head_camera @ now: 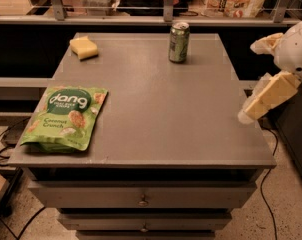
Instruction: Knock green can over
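We see a big gray table (pixel 156 109). A flat green snack bag (pixel 65 116) lies at its front left. Our gripper (pixel 248 81) hangs off the right edge. Its two fingers look spread apart and hold nothing, though part of it is cut off. The green can (pixel 179 42) stands upright at the back, well apart from the gripper. A small yellow sponge (pixel 84 47) sits back left. We think the reach and the push are both left to do.
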`<state>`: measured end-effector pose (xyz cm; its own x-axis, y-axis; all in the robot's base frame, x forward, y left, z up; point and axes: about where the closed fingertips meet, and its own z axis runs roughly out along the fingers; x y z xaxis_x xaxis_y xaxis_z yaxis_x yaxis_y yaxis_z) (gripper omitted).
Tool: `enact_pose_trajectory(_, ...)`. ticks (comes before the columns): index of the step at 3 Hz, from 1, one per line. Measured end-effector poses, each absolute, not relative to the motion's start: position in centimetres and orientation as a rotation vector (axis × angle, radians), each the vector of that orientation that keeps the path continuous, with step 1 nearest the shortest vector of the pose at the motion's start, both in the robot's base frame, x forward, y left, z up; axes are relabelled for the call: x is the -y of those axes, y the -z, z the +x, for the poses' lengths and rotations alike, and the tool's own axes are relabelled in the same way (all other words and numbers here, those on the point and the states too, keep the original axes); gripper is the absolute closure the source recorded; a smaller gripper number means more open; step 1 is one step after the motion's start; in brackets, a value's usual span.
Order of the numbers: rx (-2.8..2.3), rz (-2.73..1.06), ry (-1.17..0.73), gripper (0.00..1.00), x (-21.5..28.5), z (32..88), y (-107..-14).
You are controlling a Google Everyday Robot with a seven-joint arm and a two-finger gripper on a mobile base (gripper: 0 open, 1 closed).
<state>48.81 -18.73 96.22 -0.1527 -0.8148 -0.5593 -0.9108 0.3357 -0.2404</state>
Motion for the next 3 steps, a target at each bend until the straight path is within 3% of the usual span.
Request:
enact_pose_trajectory(2, -1.822, -1.429, -0.316, 0.00, 14.2, 54.9, -95.9)
enact_pose_trajectory(3, -1.822, -1.429, -0.316, 0.00, 14.2, 54.9, -95.9)
